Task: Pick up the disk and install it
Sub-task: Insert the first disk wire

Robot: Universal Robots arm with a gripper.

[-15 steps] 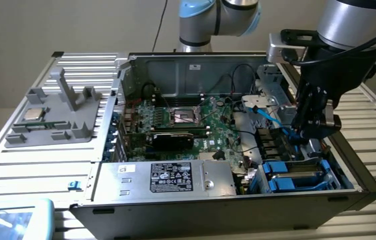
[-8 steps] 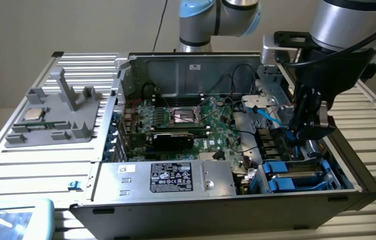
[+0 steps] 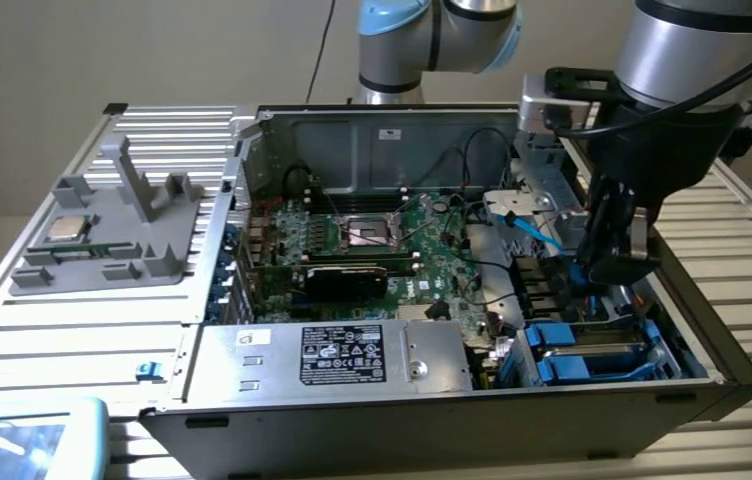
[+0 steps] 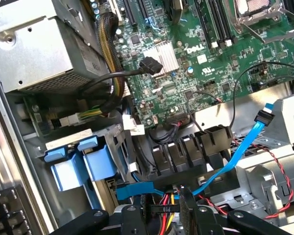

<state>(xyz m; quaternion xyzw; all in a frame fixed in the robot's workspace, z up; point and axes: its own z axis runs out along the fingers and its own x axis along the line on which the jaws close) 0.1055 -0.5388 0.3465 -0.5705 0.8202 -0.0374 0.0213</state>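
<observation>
The disk (image 3: 590, 352) shows as bright blue carrier plastic with end tabs, seated in the drive bay at the open computer case's near corner, on the exterior view's right. In the wrist view its blue tabs and carrier ends (image 4: 83, 164) stand side by side in that bay. My gripper (image 3: 612, 268) hangs inside the case just above and behind the bay, apart from the disk. Its dark fingers (image 4: 139, 215) stand apart, but my gripper (image 4: 164, 209) is part shut. Between them red and yellow wires, a black plug and a blue flat cable show.
A blue flat cable (image 4: 235, 156) runs under the gripper across the black cable clips. The big silver box with a black label (image 3: 336, 355) fills the case's near side, with the motherboard (image 3: 376, 240) behind it. A grey fixture (image 3: 109, 240) holding a processor chip (image 3: 69, 228) stands outside the case.
</observation>
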